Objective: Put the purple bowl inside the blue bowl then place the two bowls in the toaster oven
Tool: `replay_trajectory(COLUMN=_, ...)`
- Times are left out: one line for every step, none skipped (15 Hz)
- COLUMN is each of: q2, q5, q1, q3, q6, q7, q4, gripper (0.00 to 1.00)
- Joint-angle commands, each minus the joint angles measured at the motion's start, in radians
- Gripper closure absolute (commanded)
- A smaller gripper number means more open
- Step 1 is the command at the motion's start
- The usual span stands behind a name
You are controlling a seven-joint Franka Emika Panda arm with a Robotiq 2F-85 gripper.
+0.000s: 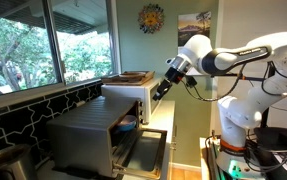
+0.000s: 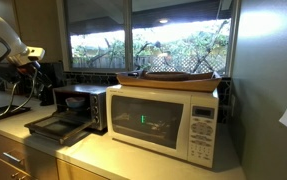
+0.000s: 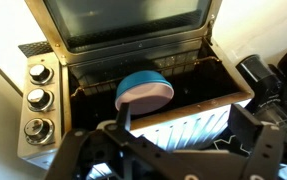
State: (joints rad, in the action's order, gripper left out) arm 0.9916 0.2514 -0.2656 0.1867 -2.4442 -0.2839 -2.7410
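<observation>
The grey toaster oven (image 1: 88, 130) stands on the counter with its drop-down door (image 3: 133, 25) open; it also shows in an exterior view (image 2: 81, 106). The blue bowl (image 3: 138, 82) sits inside the oven cavity on the rack and also shows in an exterior view (image 1: 129, 124). The purple bowl (image 3: 147, 98) shows as a pale pinkish face nested in it. My gripper (image 3: 183, 111) is open and empty. It hangs just outside the oven mouth, a little back from the bowls, and also shows in an exterior view (image 1: 162, 91).
A white microwave (image 2: 163, 120) stands beside the oven with a wooden tray (image 2: 173, 78) on top. The oven's knobs (image 3: 38, 97) line one side of the cavity. Windows and a dark tiled backsplash (image 1: 23, 115) run behind the counter.
</observation>
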Motion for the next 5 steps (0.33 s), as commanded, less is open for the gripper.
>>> replay_trajectory(q2=0.006, q5=0.013, q1=0.010, q3=0.008, q6=0.005, q7=0.010, q4=0.003, gripper=0.00)
replay_trajectory(q2=0.003, q5=0.013, q1=0.010, q3=0.008, q6=0.004, q7=0.010, q4=0.003, gripper=0.00)
replay_trajectory(q2=-0.003, q5=0.013, q1=0.011, q3=0.008, q6=0.004, q7=0.010, q4=0.003, gripper=0.00)
replay_trajectory(q2=-0.008, q5=0.013, q1=0.011, q3=0.008, q6=0.004, q7=0.010, q4=0.003, gripper=0.00)
replay_trajectory(q2=-0.010, q5=0.013, q1=0.011, q3=0.008, q6=0.004, q7=0.010, q4=0.003, gripper=0.00)
